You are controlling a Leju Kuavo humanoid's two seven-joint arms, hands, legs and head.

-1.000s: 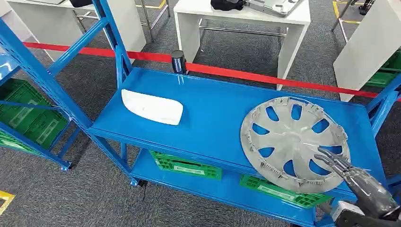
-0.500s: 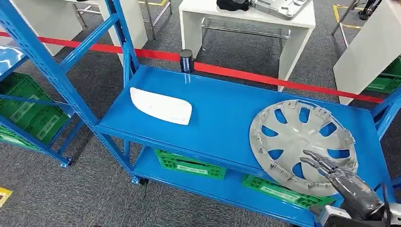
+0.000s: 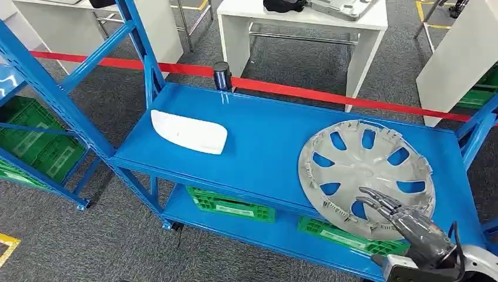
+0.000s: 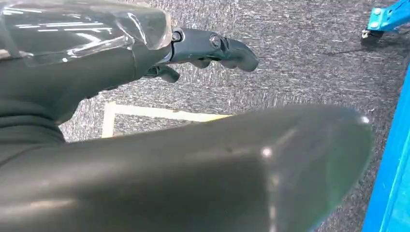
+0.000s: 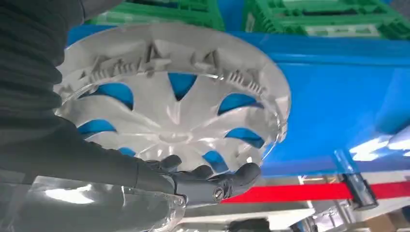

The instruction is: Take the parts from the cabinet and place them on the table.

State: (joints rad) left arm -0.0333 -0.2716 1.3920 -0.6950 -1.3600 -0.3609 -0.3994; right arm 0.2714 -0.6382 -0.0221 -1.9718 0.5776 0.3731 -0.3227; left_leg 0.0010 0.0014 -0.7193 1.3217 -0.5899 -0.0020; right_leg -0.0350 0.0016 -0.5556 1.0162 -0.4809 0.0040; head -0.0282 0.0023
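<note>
head view: you have a silver hubcap (image 3: 367, 176) lying at the right of the blue shelf (image 3: 264, 141), a white cover (image 3: 189, 132) at its left, right hand (image 3: 405, 220) spread over the hubcap's near rim. right wrist view: fingers (image 5: 212, 181) apart, whether they grip it you cannot tell. left wrist view: left hand (image 4: 145, 72) holds nothing, fingers loosely curled above grey carpet (image 4: 290, 58).

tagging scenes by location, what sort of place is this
Likely a workshop or robot test area: blue steel shelving holding a wheel cover, green crates below, a red barrier tape and white tables behind.

Grey carpet floor (image 3: 70, 247); red barrier tape (image 3: 305, 93) across mid-frame; 2 white tables (image 3: 352, 23) at top; green crates (image 3: 35, 147) left.
</note>
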